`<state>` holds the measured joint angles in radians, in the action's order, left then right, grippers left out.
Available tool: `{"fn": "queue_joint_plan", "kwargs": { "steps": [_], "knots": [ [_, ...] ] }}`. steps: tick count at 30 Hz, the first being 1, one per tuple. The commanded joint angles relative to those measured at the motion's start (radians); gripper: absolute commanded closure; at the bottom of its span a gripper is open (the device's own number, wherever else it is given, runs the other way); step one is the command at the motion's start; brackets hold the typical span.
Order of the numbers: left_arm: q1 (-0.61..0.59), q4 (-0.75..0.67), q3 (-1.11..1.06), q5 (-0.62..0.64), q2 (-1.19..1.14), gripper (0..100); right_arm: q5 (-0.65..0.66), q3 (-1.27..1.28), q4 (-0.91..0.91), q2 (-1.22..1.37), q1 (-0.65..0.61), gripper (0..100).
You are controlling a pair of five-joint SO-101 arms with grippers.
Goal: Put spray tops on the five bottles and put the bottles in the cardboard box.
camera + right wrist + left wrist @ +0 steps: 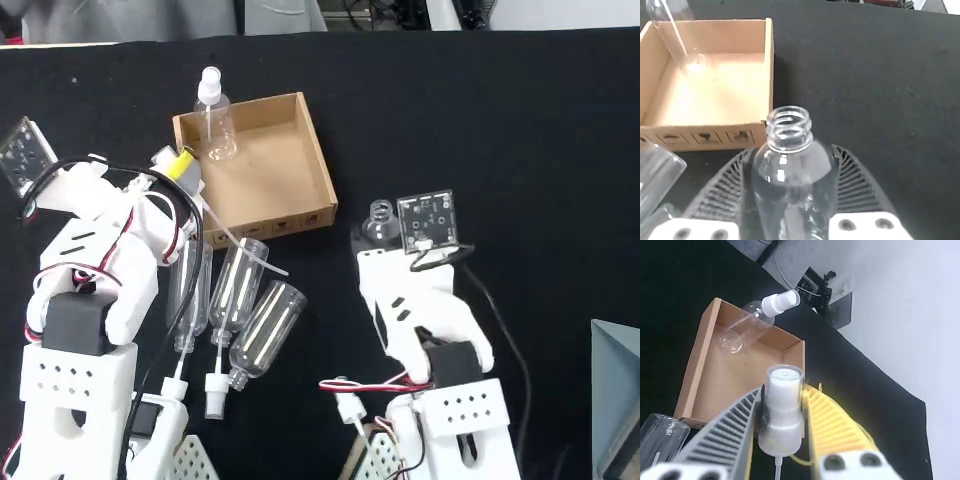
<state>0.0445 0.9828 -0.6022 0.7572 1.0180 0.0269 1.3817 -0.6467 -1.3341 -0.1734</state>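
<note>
My left gripper (178, 165) (783, 392) is shut on a white spray top (782, 412), held over the near left corner of the cardboard box (262, 170) (735, 375); its thin tube (245, 250) trails toward the lying bottles. A capped clear bottle (214, 118) (755, 322) stands in the box's far left corner. My right gripper (372, 232) (792, 150) is shut on an open-necked clear bottle (380, 218) (790, 170), upright, just right of the box (715, 95).
Three clear bottles (188, 285) (238, 283) (266, 328) lie side by side in front of the box, between the arms. Loose white spray tops (215, 388) (350, 408) lie near the arm bases. A grey object (615, 390) sits at the right edge.
</note>
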Motion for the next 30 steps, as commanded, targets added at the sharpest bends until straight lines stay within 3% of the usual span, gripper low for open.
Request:
{"fn": "queue_joint_plan", "kwargs": {
  "steps": [1, 14, 23, 30],
  "knots": [
    [0.005, -0.021, 0.051, 0.003, 0.023, 97, 0.002, -0.001, 0.066, -0.035, -0.021, 92.0],
    [0.005, -0.199, -0.067, 0.074, 0.025, 97, 0.098, 0.022, 0.064, -0.035, -0.089, 92.0],
    [0.005, -0.204, -0.071, 0.075, 0.025, 97, 0.204, 0.044, 0.069, -0.035, -0.115, 92.0],
    [0.012, -0.204, -0.071, 0.089, 0.025, 97, 0.284, 0.108, 0.183, -0.035, -0.115, 92.2]
  ]
}}
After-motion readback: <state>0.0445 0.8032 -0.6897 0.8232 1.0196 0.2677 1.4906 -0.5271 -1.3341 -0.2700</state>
